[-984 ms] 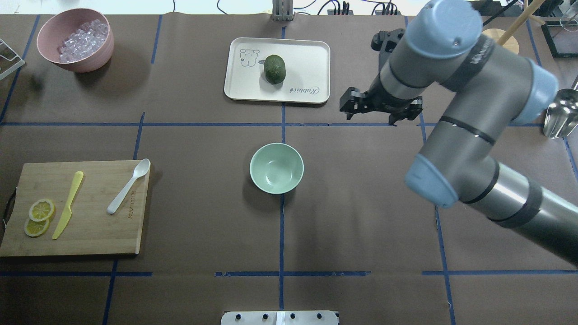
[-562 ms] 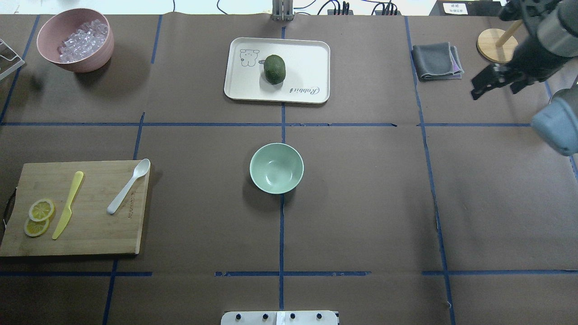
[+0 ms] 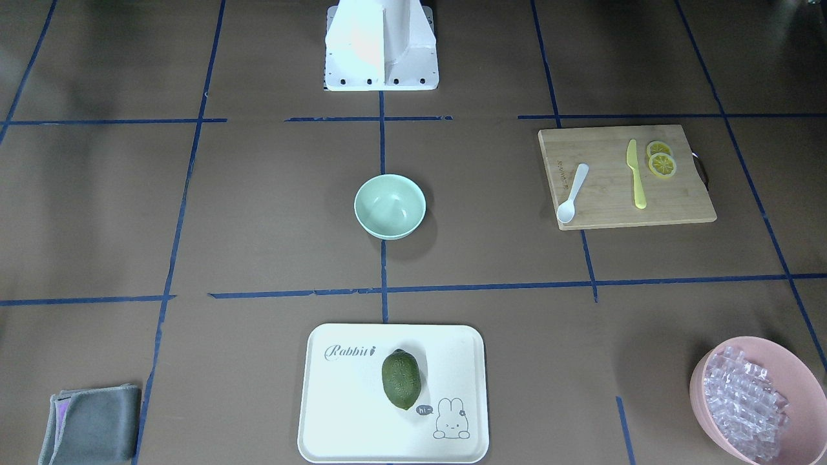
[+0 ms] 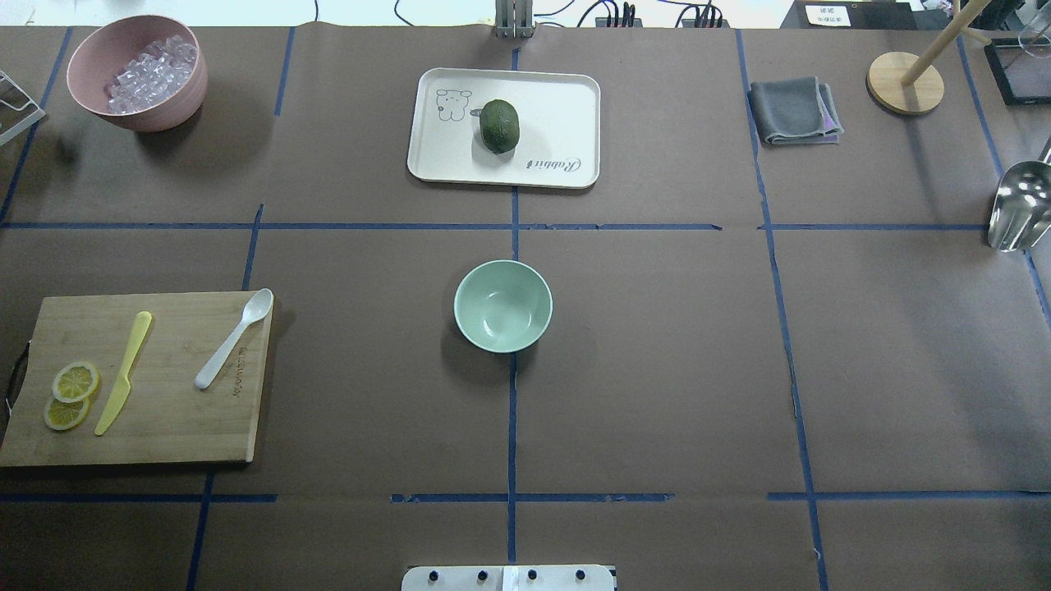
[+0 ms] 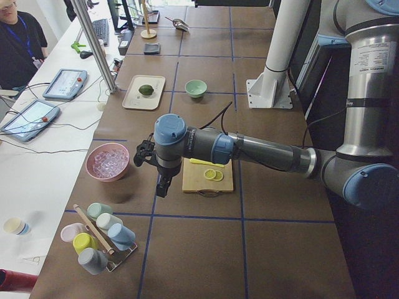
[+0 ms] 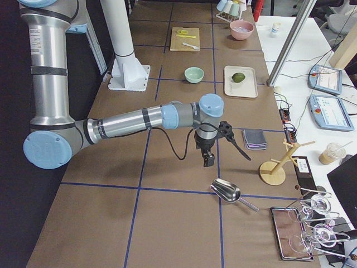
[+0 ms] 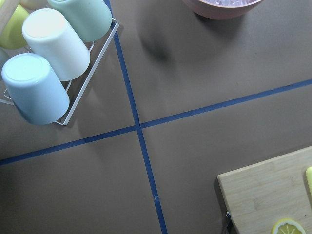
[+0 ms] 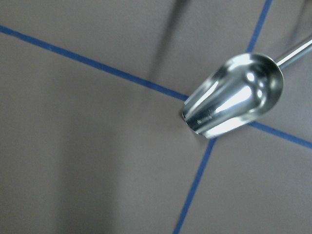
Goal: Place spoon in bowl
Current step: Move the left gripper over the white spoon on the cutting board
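Observation:
The white spoon (image 4: 236,336) lies on the right edge of a wooden cutting board (image 4: 164,419) at the table's left; it also shows in the front view (image 3: 572,194). The mint-green bowl (image 4: 502,305) stands empty at the table's middle (image 3: 389,206). My left gripper (image 5: 161,185) shows only in the exterior left view, hanging past the board's outer end near the pink bowl; it is open. My right gripper (image 6: 208,160) shows only in the exterior right view, above the table near a metal scoop; it is open too.
A yellow knife (image 4: 123,373) and lemon slices (image 4: 70,396) lie on the board. A pink bowl of clear cubes (image 4: 137,72), a tray (image 4: 566,107) with a green fruit, a grey cloth (image 4: 794,111), the scoop (image 4: 1016,205) and a cup rack (image 5: 100,237) stand around.
My right arm has swung off to the right and out of the overhead view, uncovering the grey cloth and wooden stand. Spoon and bowl have not moved.

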